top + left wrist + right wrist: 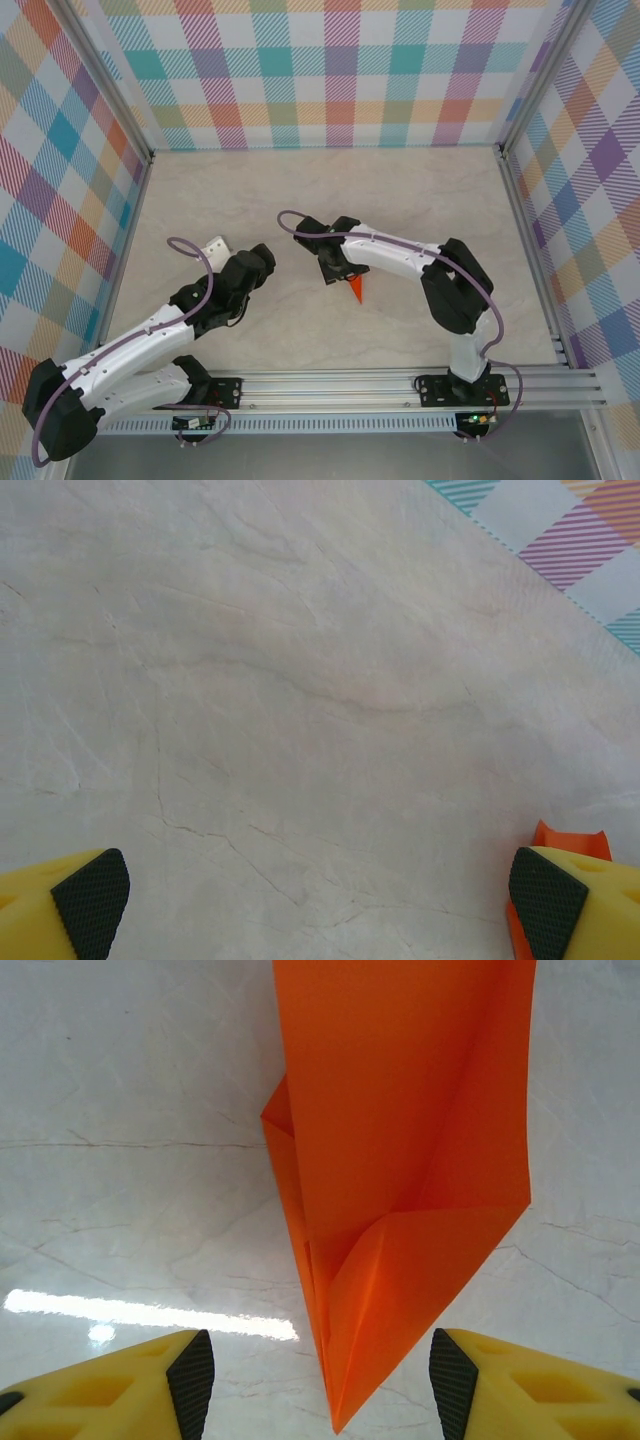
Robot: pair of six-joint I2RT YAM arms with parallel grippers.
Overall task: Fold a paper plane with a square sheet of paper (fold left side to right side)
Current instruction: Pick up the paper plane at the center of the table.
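Pale marble-look surface (400, 190), faint grey veins. Boxed in by pastel plaid walls (330, 70) behind, left and right of surface. Aluminium frame posts (105, 80) at its far corners. Slotted aluminium rail (340, 385) along its near edge. Bright streak of glare (150, 1315) on surface.

A pale, marble-veined table (300, 190) stretches out bare, with an aluminium rail (400, 385) running along its near edge. One folded sheet of orange paper (357, 290), creased into a narrow pointed shape, appears to lie flat on the surface near the middle, its tip towards the near edge.
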